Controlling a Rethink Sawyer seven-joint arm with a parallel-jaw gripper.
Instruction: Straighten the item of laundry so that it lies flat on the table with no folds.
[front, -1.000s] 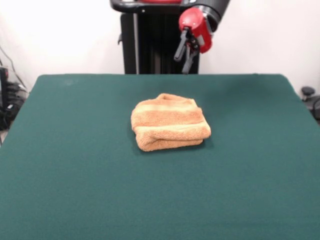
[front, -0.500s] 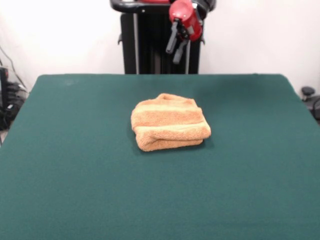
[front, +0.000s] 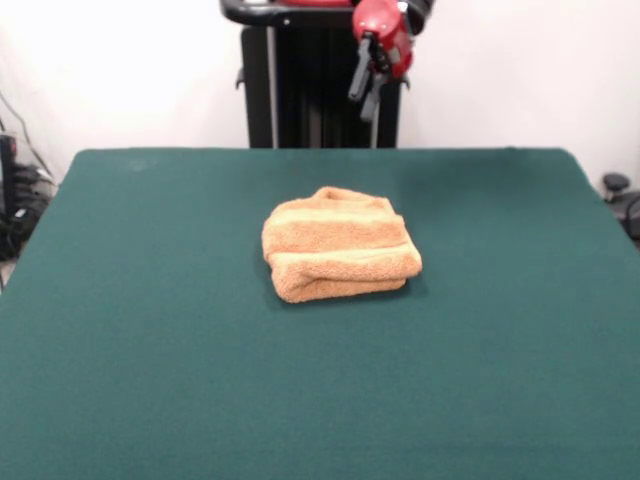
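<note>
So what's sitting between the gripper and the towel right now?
Nothing: the front view shows only bare green table between the raised gripper and the folded towel.

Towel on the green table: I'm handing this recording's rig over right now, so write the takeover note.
Gripper: open, empty, raised above the table's far edge, well clear of the towel.
Towel: near the middle of the table, bunched into a thick folded bundle, pale woven bands showing on top.
Done: nothing visible yet; the towel is not flat.
Left: bring the gripper down to the bundle, probably take an edge or corner, pull the layers open, and spread it until it lies flat with no folds.
</note>
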